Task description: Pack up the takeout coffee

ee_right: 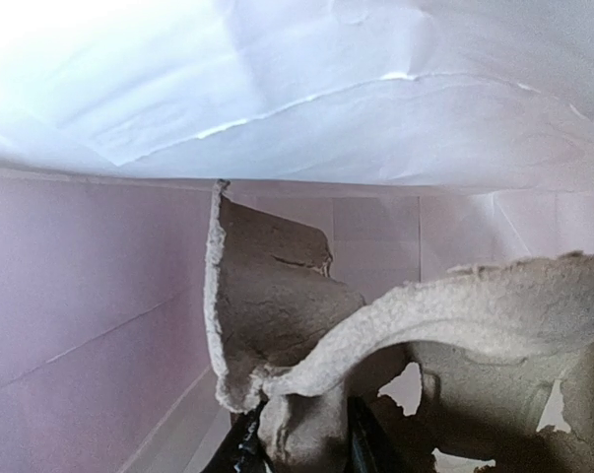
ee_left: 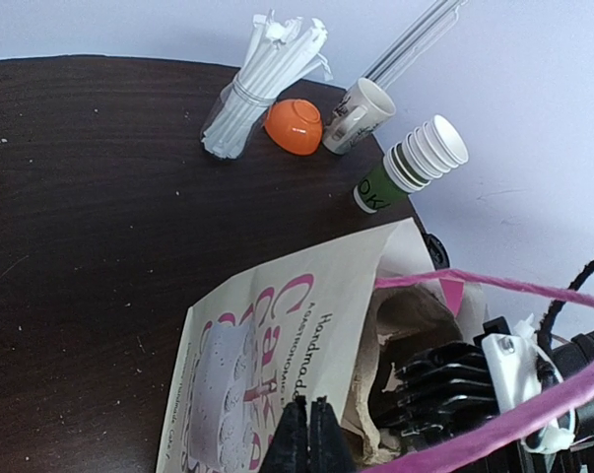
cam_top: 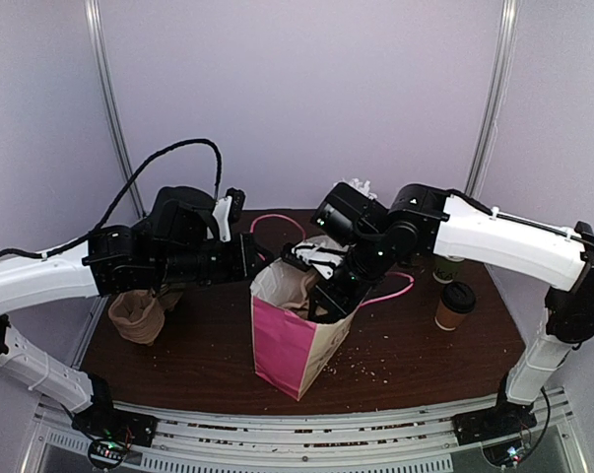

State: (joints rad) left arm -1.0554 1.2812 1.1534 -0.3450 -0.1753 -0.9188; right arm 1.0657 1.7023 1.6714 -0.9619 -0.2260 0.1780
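Note:
The takeout coffee [cam_top: 455,305], a brown paper cup with a black dome lid, stands upright on the dark table at the right, apart from both grippers. A pink-and-white paper bag [cam_top: 295,340] stands open in the middle. My right gripper [cam_top: 328,299] reaches down into the bag. In the right wrist view it [ee_right: 298,445] is part open around a grey pulp cup carrier [ee_right: 277,296] inside the bag. My left gripper [cam_top: 249,266] is at the bag's left rim. In the left wrist view it [ee_left: 309,434] is shut on the bag's pink cord handle.
A stack of white-and-green cups [ee_left: 415,163], a beige mug [ee_left: 356,116], an orange bowl [ee_left: 295,125] and a glass of wrapped straws [ee_left: 257,89] stand at the back right. A brown pulp piece [cam_top: 137,315] lies at the left. A pink cord [cam_top: 277,222] loops behind the bag.

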